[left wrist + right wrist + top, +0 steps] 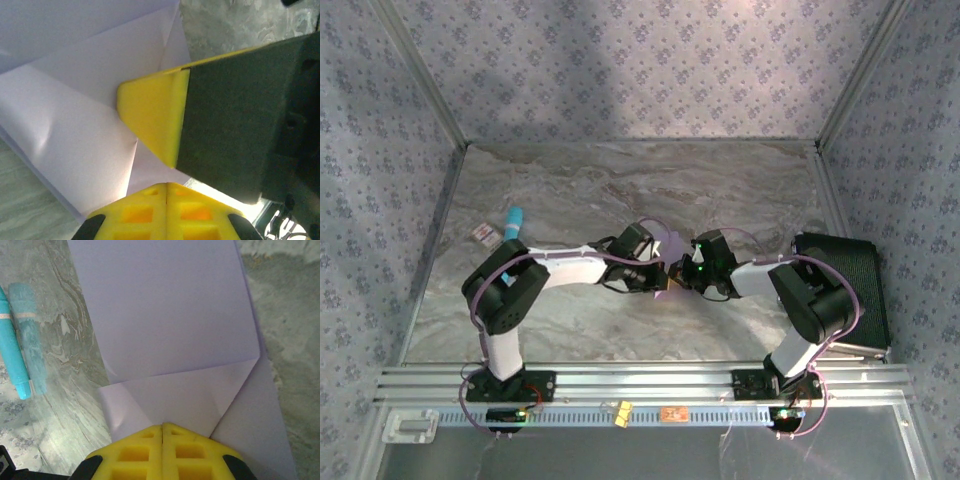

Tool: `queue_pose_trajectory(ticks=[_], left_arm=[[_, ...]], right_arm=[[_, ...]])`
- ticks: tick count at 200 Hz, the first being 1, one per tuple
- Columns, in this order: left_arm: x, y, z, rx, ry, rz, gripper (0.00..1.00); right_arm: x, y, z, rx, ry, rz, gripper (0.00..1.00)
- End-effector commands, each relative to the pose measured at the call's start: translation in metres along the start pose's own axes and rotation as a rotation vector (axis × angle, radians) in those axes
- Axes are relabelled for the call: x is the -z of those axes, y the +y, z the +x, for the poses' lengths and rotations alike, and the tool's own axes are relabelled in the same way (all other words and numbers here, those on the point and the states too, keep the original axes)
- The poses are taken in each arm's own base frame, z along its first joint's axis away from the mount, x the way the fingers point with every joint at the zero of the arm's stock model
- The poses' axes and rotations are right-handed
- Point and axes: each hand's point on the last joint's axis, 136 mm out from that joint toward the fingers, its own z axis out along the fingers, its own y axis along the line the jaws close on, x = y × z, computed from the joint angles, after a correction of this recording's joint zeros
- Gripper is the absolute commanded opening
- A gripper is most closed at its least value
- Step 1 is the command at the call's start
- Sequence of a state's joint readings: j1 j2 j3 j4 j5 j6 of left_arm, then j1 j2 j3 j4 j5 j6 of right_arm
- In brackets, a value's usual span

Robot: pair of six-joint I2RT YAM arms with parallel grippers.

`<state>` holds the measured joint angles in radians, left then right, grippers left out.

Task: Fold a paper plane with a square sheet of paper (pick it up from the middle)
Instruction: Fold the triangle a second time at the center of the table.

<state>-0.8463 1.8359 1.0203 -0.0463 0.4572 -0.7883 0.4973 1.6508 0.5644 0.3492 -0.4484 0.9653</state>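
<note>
Top external: both arms meet over a part-folded square sheet of paper [667, 243], mid-surface [620, 180], well right of the teal pen [513, 222].

Left end effector [655, 272] sits between pen and sheet, at the sheet's pen-side edge; right end effector [680, 272] is on the sheet's side away from the pen, the two nearly tip to tip. Both are closed tight, yellow fingers pressed together with only a seam visible in each wrist view. Tips lie against the lavender paper, but I cannot tell if any paper is pinched. Left wrist view: one yellow finger [150, 120] of the right end effector touches the sheet beside a diagonal crease. Right wrist view: a triangular flap is folded over the sheet, pen off to the left. Black case [840, 285] is farthest from the pen, at the right edge.
</note>
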Motion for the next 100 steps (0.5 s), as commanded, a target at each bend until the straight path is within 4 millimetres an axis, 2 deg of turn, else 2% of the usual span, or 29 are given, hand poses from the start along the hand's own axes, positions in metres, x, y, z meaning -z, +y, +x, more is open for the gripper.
queue_pose_trajectory(ticks=[1, 20, 100], left_arm=[[-0.002, -0.013, -0.007, -0.008, -0.001, 0.038, 0.01], [-0.005, -0.012, -0.008, -0.009, 0.006, 0.034, 0.01], [-0.012, 0.018, 0.006, 0.011, 0.027, -0.052, 0.01]], right_arm=[[-0.001, -0.033, 0.012, -0.046, 0.027, 0.111, 0.0], [-0.001, -0.034, 0.012, -0.049, 0.027, 0.114, 0.0], [0.001, -0.038, 0.014, -0.05, 0.028, 0.123, 0.0]])
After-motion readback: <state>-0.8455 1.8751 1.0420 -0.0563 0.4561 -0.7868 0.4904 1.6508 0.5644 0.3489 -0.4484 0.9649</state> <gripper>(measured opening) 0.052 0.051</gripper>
